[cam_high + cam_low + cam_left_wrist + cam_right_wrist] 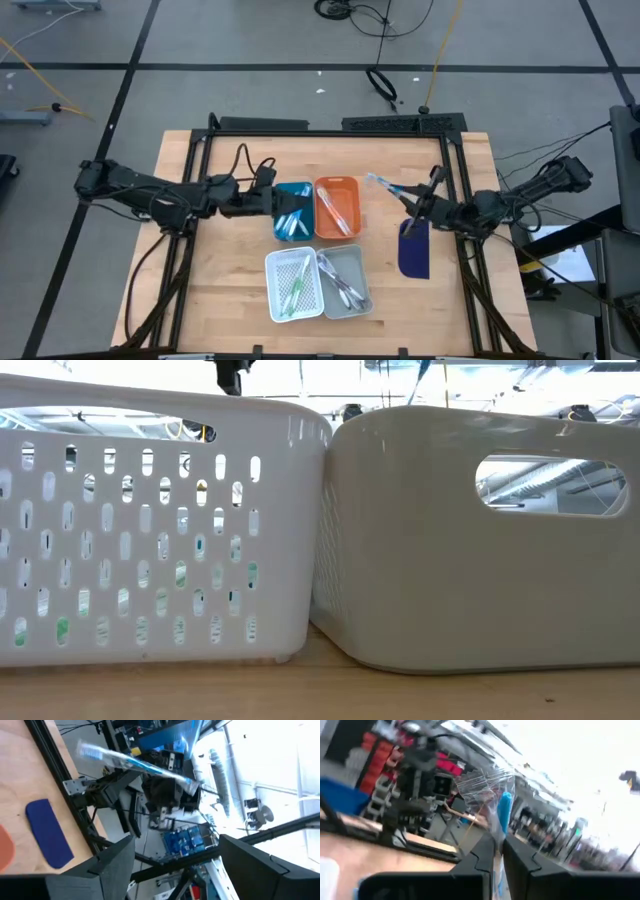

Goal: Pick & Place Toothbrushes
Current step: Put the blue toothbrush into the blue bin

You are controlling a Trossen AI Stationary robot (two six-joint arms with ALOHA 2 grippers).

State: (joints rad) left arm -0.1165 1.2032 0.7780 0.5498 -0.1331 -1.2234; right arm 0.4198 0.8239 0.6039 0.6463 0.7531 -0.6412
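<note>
A light blue toothbrush (pixel 385 186) in clear wrapping was pinched in the right claw (pixel 412 204), sticking out past its tips, above the tabletop (pixel 220 300) and just beyond the dark blue pad (pixel 414 250). The left claw (pixel 277 200) hung spread apart over the blue tray (pixel 293 212), beside the orange tray (pixel 337 208), both holding toothbrushes.

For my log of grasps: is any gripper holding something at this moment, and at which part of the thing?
The right gripper holds a blue toothbrush in clear wrapping, gripped at one end. The left gripper, over the blue tray, is open and holds nothing.
</note>
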